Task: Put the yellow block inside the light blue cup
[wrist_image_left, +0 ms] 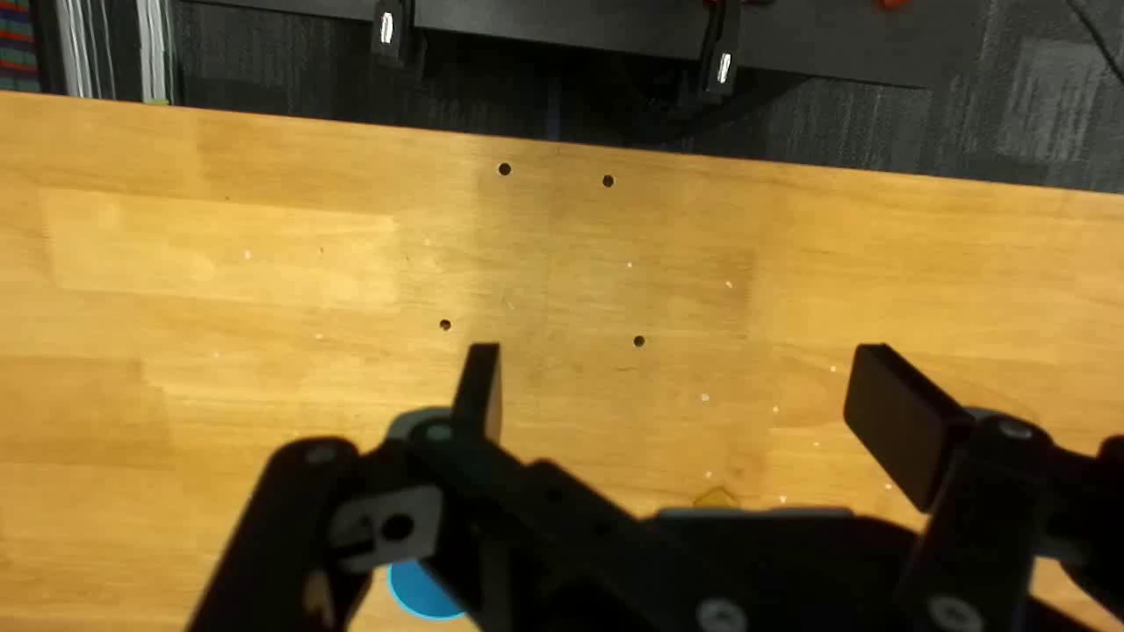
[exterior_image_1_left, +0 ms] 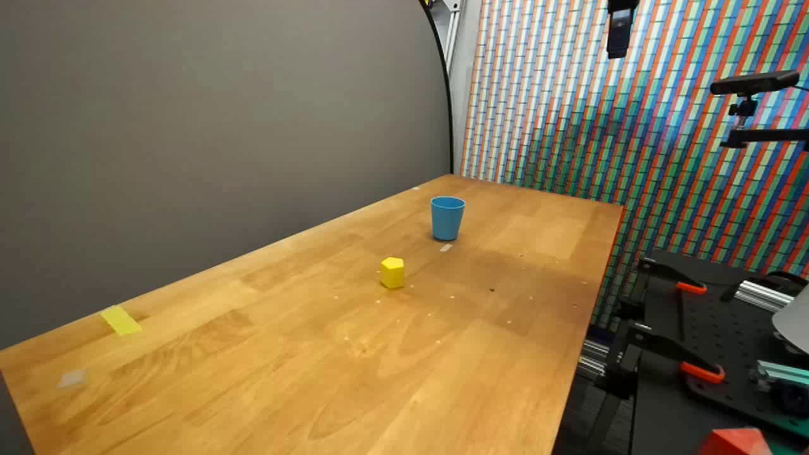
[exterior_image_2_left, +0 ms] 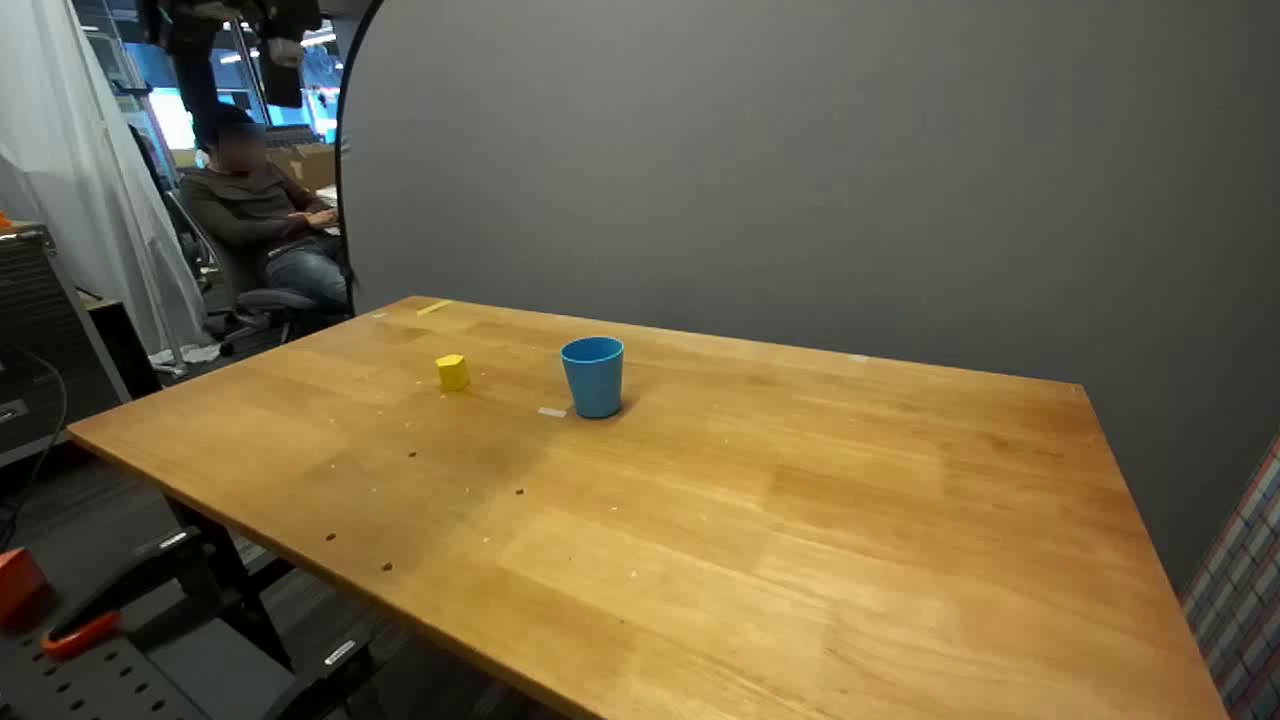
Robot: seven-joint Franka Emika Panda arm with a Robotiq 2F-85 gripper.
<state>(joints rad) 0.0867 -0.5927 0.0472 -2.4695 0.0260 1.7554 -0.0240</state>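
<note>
in wrist view, gripper [wrist_image_left: 676, 373] closest, fingers spread wide over wooden table [wrist_image_left: 263, 272]. in exterior view, yellow block [exterior_image_1_left: 392, 273] on table, near but apart from light blue cup [exterior_image_1_left: 447, 219], which stands upright farther back; gray backdrop [exterior_image_1_left: 221, 114] behind.

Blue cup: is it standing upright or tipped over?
Upright: in both exterior views the cup stands narrow end down on the table, open end up.
</note>
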